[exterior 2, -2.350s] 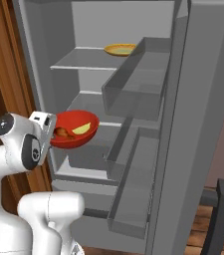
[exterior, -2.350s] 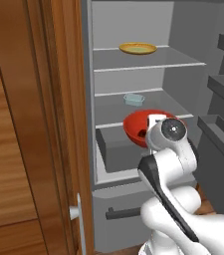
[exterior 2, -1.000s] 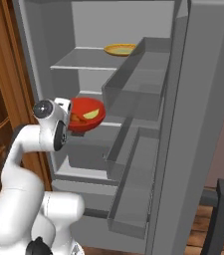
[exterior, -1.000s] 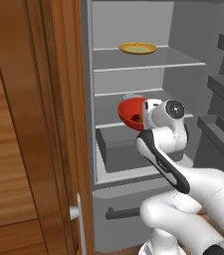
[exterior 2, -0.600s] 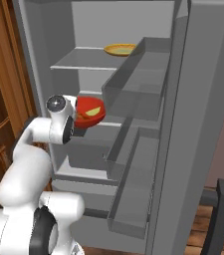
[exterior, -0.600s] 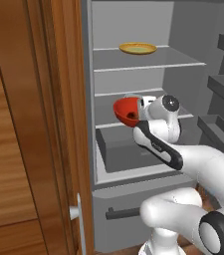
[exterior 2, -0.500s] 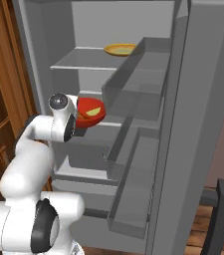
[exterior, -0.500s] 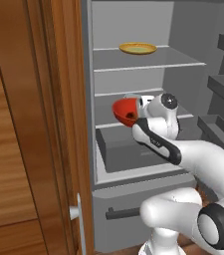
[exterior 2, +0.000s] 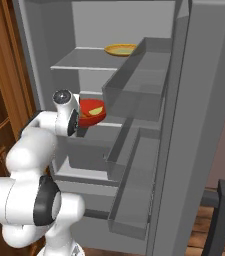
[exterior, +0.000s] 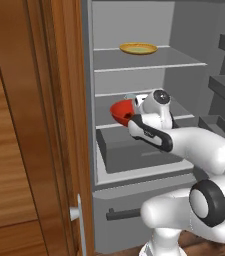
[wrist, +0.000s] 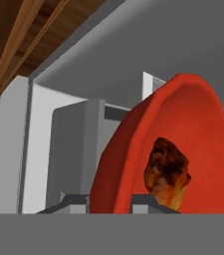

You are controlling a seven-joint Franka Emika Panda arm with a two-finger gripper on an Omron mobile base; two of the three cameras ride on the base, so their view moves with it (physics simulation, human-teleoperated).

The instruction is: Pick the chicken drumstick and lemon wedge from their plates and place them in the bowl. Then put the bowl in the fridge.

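My gripper (exterior: 132,113) is shut on the rim of the red bowl (exterior: 119,111), holding it inside the open grey fridge (exterior: 149,65) just above the middle shelf. In the right base view the bowl (exterior 2: 91,112) shows the yellow-green lemon wedge (exterior 2: 97,109) inside, with the gripper (exterior 2: 79,118) at its near rim. The hand view has the bowl (wrist: 183,124) tilted on edge, the brown chicken drumstick (wrist: 167,172) lying in it, and the gripper (wrist: 111,201) clamped across its rim. A yellow plate is in view.
A flat yellowish dish (exterior: 138,48) lies on the top shelf. Below the bowl the fridge drawer (exterior: 139,150) is shut. The open fridge door (exterior 2: 204,125) with its bins (exterior 2: 134,85) is to the right, and brown wooden cabinets (exterior: 24,125) to the left.
The arm has stretched forward and carried the bowl up from in front of the drawer to the middle shelf, deeper and further left in the fridge. The grip has stayed shut.
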